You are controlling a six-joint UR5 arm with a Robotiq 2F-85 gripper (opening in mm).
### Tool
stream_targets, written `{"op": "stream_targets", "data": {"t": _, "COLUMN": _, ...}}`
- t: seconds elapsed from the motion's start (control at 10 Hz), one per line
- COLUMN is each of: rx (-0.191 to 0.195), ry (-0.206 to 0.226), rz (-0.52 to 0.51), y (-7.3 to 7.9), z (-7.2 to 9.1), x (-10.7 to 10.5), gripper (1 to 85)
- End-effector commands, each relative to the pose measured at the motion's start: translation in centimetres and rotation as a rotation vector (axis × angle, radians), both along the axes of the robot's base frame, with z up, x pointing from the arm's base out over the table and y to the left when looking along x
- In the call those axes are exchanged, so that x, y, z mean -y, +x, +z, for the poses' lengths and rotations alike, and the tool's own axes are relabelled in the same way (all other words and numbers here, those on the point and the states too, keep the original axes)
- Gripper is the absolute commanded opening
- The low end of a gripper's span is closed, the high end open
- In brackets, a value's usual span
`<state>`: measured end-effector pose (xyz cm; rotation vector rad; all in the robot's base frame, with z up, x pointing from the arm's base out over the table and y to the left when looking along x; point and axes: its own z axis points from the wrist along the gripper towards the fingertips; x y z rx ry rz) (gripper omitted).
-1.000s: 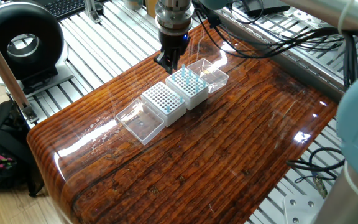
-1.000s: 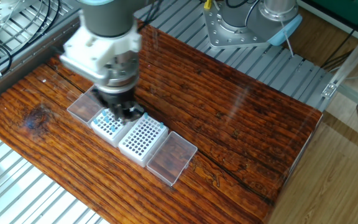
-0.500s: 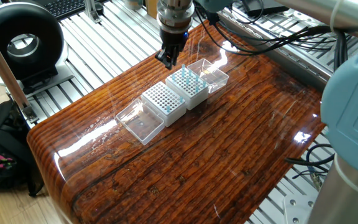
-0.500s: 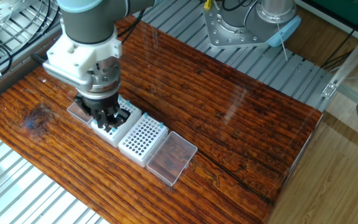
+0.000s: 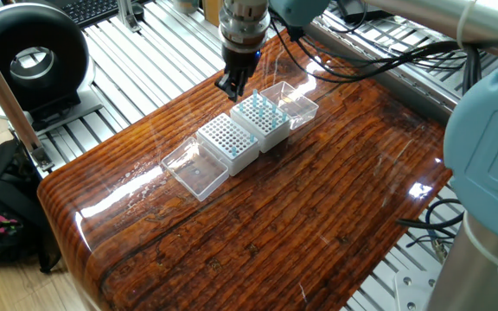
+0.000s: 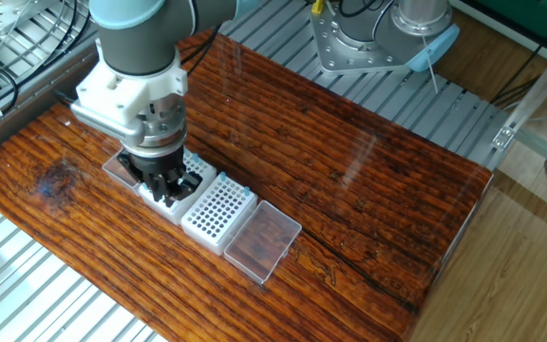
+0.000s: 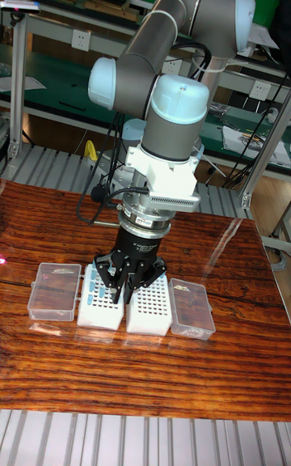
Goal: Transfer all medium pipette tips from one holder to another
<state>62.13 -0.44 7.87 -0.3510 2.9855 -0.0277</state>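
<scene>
Two white grid holders sit side by side on the wooden table. One holder [image 5: 262,118] [image 6: 190,171] has some scattered light-blue medium pipette tips [image 5: 258,108]. The other holder [image 5: 228,141] [image 6: 216,211] [image 7: 151,304] is mostly bare holes, with a few tips [image 5: 234,149] along one edge. My gripper [image 5: 234,86] [image 6: 164,187] [image 7: 124,292] hangs just above the holder with more tips, pointing down, fingers a little apart. I see no tip between them, though the fingertips hide the tips under them.
A clear plastic lid lies at each outer end of the pair of holders [image 5: 195,168] [image 5: 290,102] [image 6: 262,239] [image 7: 55,290] [image 7: 191,307]. Aluminium rails border the table [image 5: 318,207], and cables run along its far edge [image 5: 379,60].
The gripper has moved from above the seam between the two holders to above the holder with more tips, dropping slightly. In the last half second it barely shifts.
</scene>
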Motion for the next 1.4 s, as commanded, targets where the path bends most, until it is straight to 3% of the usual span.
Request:
{"op": "stream_targets", "data": {"t": 0.0, "rx": -0.004, "ry": 0.011, "rz": -0.002, "y": -0.5, "z": -0.6, "x": 0.0, "gripper": 25.3}}
{"op": "stream_targets", "data": {"t": 0.3, "rx": -0.013, "ry": 0.019, "rz": -0.002, "y": -1.0, "z": -0.8, "x": -0.4, "gripper": 25.3}}
{"op": "stream_targets", "data": {"t": 0.6, "rx": -0.019, "ry": -0.003, "rz": 0.002, "y": -1.4, "z": -1.1, "x": 0.3, "gripper": 25.0}}
{"op": "stream_targets", "data": {"t": 1.3, "rx": -0.022, "ry": 0.011, "rz": -0.011, "y": -1.6, "z": -1.0, "x": 0.1, "gripper": 14.0}}
